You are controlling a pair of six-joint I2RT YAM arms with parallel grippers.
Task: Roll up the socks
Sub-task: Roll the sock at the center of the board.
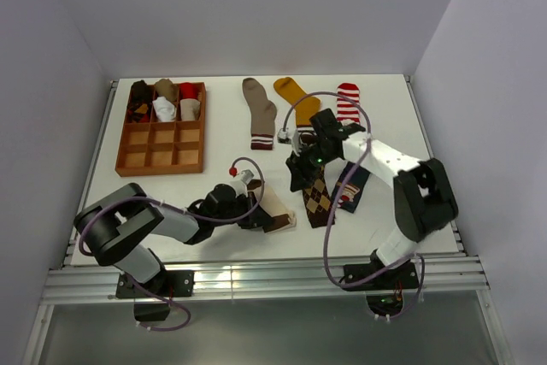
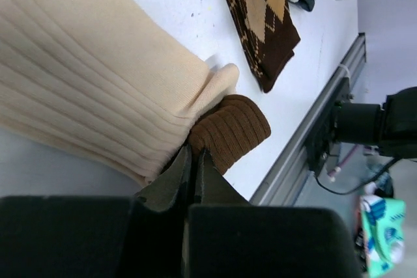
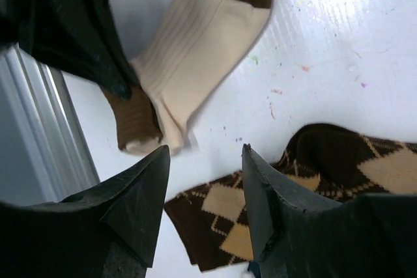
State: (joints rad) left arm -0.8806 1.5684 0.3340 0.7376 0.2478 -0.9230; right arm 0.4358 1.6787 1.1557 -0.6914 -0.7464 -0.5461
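The cream-and-brown sock (image 1: 279, 211) lies at the near middle of the table; its ribbed cream leg (image 2: 85, 76) and brown cuff (image 2: 229, 131) fill the left wrist view. My left gripper (image 1: 256, 208) is shut, its tips (image 2: 193, 153) pinching the sock's cuff end, which is folded over. The sock also shows in the right wrist view (image 3: 202, 37). My right gripper (image 1: 301, 173) is open and empty (image 3: 204, 154), hovering by the middle of the brown argyle sock (image 1: 317, 200) (image 3: 326, 167). The navy sock (image 1: 351, 189) lies right of the argyle one.
A taupe sock (image 1: 259, 113), a mustard sock (image 1: 297, 98) and a red-white striped sock (image 1: 348, 102) lie flat at the back. The wooden grid tray (image 1: 162, 158) at back left holds several rolled socks in its far row. The table's metal front rail (image 2: 306, 141) is close.
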